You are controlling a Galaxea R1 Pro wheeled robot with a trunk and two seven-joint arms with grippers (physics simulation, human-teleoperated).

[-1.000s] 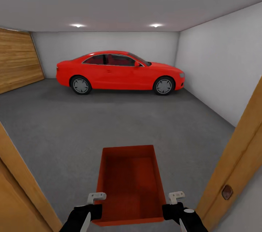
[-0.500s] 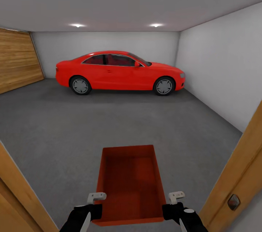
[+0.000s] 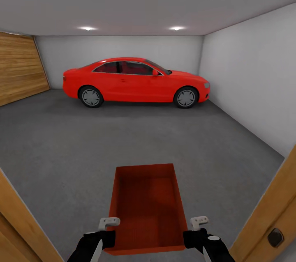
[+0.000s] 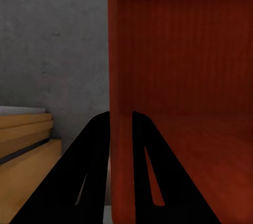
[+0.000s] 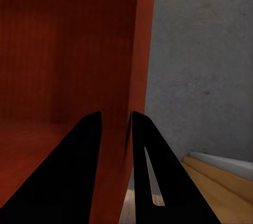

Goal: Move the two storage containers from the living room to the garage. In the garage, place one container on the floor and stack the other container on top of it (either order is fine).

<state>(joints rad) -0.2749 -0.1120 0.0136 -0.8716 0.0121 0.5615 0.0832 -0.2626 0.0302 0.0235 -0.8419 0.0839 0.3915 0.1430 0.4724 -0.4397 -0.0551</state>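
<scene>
Gripping one storage container (image 3: 147, 208) by its side walls, two claws hold it over the grey floor (image 3: 123, 143), well short of the one red car (image 3: 135, 81). Left claw (image 4: 121, 129) is clamped on the container's left wall; right claw (image 5: 113, 129) is clamped on its right wall. Nothing lies inside the container. Two wooden door jambs (image 3: 269, 208) flank it.

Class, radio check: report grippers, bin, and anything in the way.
Left gripper and right gripper clamp the bin's side walls. Bin held over garage floor. Red car parked far ahead.
</scene>
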